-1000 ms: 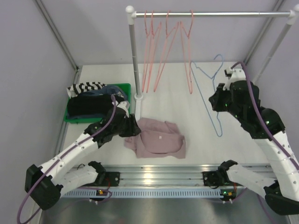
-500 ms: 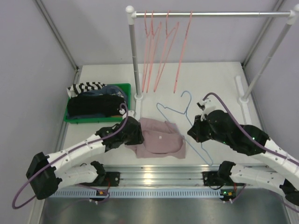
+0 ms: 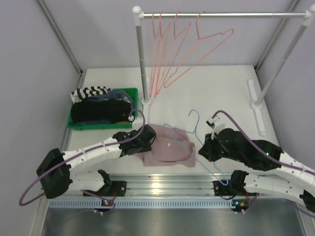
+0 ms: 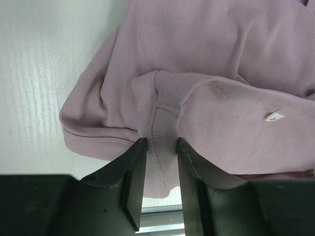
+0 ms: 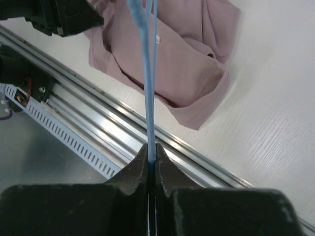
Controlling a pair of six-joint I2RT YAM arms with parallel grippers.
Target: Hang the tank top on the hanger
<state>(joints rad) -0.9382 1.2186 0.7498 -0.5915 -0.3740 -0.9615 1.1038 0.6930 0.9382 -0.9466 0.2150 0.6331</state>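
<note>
The dusty-pink tank top (image 3: 170, 150) lies crumpled on the white table near the front rail. My left gripper (image 3: 147, 142) is at its left edge. In the left wrist view the gripper (image 4: 162, 147) is closing on a fold of the top (image 4: 221, 59) by a seam. My right gripper (image 3: 204, 150) is shut on the light-blue wire hanger (image 3: 195, 118). It holds the hanger tilted over the top's right side, hook pointing back. In the right wrist view the gripper (image 5: 151, 150) pinches the hanger wire (image 5: 147, 88), which runs over the top (image 5: 182, 54).
A green bin (image 3: 78, 126) holding striped and dark clothes stands at the left. A clothes rack pole (image 3: 141, 59) stands behind the top, carrying several pink hangers (image 3: 170, 54), one swung out to the right (image 3: 211, 39). A metal rail (image 3: 167, 184) runs along the front edge.
My right arm has brought the blue hanger down from beside the rack to the tank top. My left gripper has moved onto the top's left edge. One pink hanger has swung out to the right.
</note>
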